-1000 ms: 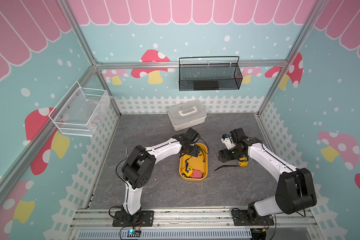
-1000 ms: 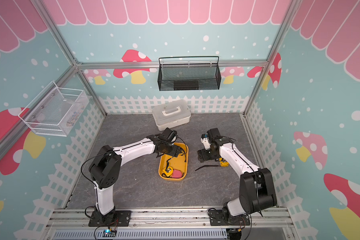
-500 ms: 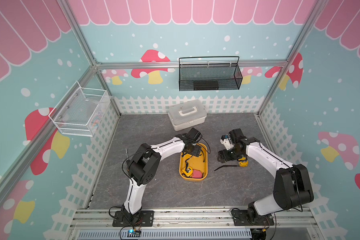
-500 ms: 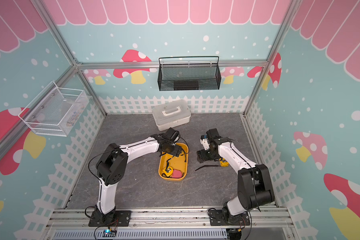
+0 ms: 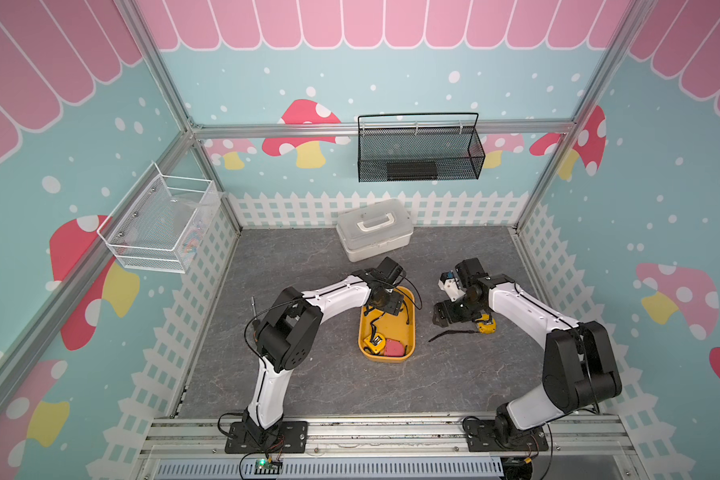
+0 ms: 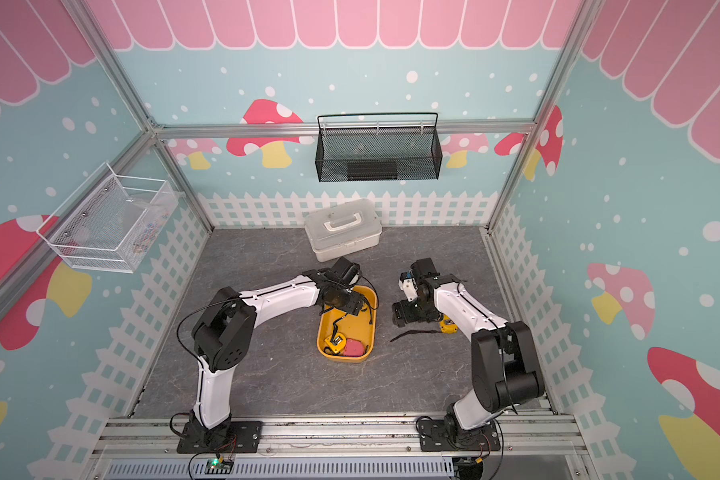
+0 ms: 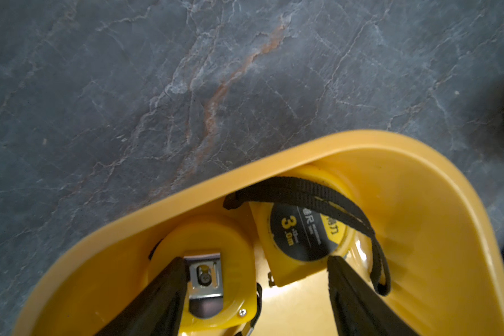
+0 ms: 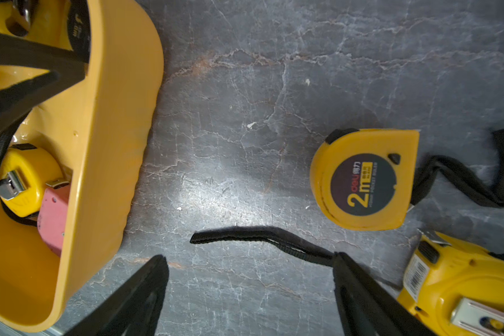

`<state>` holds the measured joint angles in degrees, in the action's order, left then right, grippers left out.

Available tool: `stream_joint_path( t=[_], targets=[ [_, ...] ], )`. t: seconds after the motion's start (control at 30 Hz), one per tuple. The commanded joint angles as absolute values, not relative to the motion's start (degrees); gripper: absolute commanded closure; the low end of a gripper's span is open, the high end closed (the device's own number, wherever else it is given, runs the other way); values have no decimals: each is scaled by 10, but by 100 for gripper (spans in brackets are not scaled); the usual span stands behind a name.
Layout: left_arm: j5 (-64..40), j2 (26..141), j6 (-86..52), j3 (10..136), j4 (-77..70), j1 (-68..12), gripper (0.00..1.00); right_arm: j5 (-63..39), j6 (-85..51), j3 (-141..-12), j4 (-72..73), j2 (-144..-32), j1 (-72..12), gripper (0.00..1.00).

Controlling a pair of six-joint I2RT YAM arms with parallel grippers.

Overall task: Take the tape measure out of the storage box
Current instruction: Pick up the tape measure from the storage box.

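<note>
Found left gripper (image 7: 256, 293) wide and empty, straddling labelled tape measure (image 7: 303, 235) and clip-up tape measure (image 7: 210, 235) inside storage box (image 7: 419, 180) at lower centre of frame, right gripper (image 8: 250, 293) wide over table (image 8: 245, 116); risk of pinching both cases or snagging strap (image 7: 303, 189), dragging box.

A grey, marble-veined surface (image 5: 300, 266) fills the floor of the cell, with a rust-coloured streak (image 7: 216, 99) showing in the left wrist view. A white lidded case (image 5: 374, 228) with a handle on top sits shut near the back wall, seen in both top views. Above it a black mesh basket (image 5: 418, 153) hangs from the rail, with a dark oblong thing (image 5: 411, 170) lying on its bottom. A white wire basket (image 5: 159, 224) hangs on the side wall; its contents are unclear.
</note>
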<state>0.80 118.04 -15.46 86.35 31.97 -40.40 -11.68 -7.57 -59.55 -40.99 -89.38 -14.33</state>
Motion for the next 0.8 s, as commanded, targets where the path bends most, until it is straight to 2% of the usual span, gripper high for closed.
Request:
stream_joint_path(
  t=[0.0, 0.77],
  targets=[
    [-18, 1167, -172, 838, 330, -413, 23, -126, -77, -608, -409, -903, -148, 11],
    [-18, 1112, -208, 797, 322, -458, 24, -127, -76, -590, -401, -910, -149, 11]
  ],
)
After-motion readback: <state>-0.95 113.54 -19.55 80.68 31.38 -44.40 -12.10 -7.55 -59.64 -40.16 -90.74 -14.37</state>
